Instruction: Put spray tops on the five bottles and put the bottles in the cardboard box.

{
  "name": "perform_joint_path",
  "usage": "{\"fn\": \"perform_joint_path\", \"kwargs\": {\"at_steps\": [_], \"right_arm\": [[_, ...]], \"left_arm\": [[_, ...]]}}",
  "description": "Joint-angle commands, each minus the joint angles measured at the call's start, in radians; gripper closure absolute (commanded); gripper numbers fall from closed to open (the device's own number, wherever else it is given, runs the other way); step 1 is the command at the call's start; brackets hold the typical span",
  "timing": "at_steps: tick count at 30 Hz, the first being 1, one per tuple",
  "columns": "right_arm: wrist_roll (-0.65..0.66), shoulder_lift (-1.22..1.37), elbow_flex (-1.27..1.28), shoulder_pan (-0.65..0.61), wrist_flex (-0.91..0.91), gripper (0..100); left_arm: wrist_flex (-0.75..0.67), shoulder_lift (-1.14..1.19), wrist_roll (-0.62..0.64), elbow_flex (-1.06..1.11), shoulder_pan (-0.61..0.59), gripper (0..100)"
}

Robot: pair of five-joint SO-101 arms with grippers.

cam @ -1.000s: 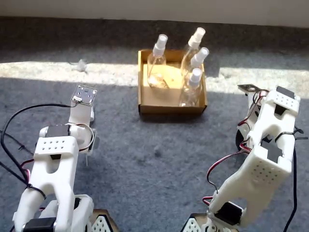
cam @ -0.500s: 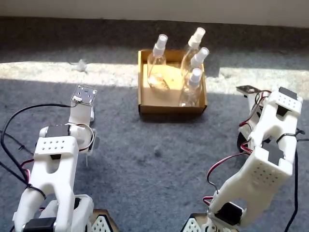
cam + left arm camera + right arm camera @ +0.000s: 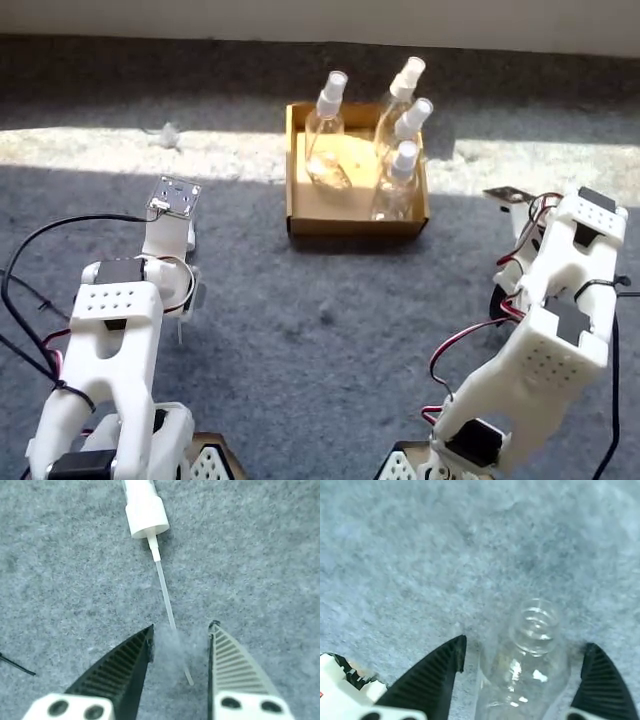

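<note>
The cardboard box (image 3: 357, 226) is sitting at the far middle of the worktop (image 3: 320, 320), partly in a band of sunlight. Four capped bottles (image 3: 397, 190) are standing in it, each wearing a white spray top: one is at the far left corner and three are crowding along the right side, their necks rising above the rim. The left arm (image 3: 115, 330) is hanging over the near left of the worktop with its wrist pointing down. Its left pincer (image 3: 181, 630) is standing partly open just above the grey surface and is gripping nothing. The loose top (image 3: 146, 515) is lying flat beyond the tips, and its thin tube (image 3: 167, 602) is running back between the two fingers (image 3: 127, 665), ending in the gap and touching neither as far as can be seen. The right arm (image 3: 555, 330) is leaning over the right edge of the worktop, beside the box and a little nearer. Its right pincer (image 3: 526, 641) is spreading wide. The open bottle (image 3: 527, 672) is lying on its side between the fingers with its threaded neck bare and no top on it. Whether either finger is touching the clear wall cannot be told. A small pale object (image 3: 168, 133), too small to make out, is lying in the sunlit strip to the left of the box, well apart from both arms.
</note>
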Motion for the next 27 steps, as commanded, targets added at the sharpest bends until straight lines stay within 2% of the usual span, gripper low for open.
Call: {"fn": "perform_joint_path", "kwargs": {"at_steps": [1, 6, 12, 15, 20, 24, 27], "right_arm": [[0.009, -0.048, 0.005, 0.033, -0.018, 69.4], [0.009, -0.047, 0.007, 0.053, -0.031, 82.3], [0.006, -0.053, 0.002, 0.054, -0.022, 92.0], [-0.103, -0.059, -0.012, 0.054, -0.027, 98.5], [-0.206, -0.154, -0.119, 0.038, -0.022, 99.4], [-0.265, -0.289, -0.12, 0.002, -0.022, 99.4], [-0.322, -0.392, -0.079, -0.045, -0.03, 99.4]], "left_arm": [[-0.009, -0.025, -0.008, -0.002, -0.01, 82], [-0.009, -0.025, -0.008, -0.002, -0.01, 82], [-0.009, -0.028, -0.008, -0.008, -0.01, 82], [0.003, -0.03, -0.005, -0.044, -0.01, 82], [0.233, -0.03, -0.006, -0.203, -0.002, 81], [0.419, -0.03, -0.006, -0.343, -0.002, 76], [0.505, -0.03, -0.006, -0.421, -0.004, 74]]}}
